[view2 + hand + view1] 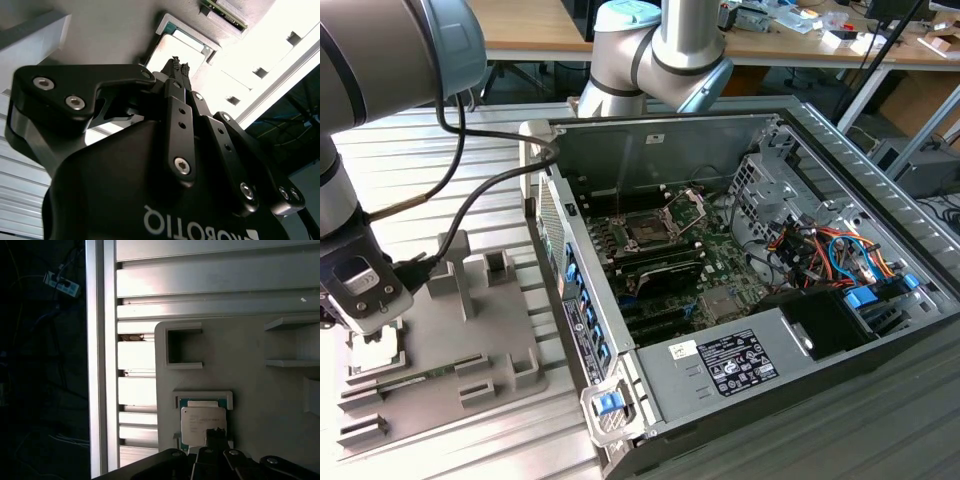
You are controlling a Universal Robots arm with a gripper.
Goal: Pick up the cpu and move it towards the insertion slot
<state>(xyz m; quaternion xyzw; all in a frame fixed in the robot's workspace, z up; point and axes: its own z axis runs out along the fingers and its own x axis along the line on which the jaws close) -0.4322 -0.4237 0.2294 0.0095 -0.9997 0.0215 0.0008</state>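
A robotics lab: open computer case (650, 150) on a slatted aluminium table (400, 150), cluttered wooden workbenches (520, 30) behind.

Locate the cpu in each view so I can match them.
Exterior view: cpu on the grey tray, exterior view's left, under the tool.
Second wrist view: in the tray's framed pocket, beyond the tool.
First wrist view: same pocket, beside the tool.
Shared landmark: the grey tray.

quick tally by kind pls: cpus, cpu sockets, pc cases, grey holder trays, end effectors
cpu: 1
insertion slot: 1
pc case: 1
grey holder tray: 1
end effector: 1
Total: 5
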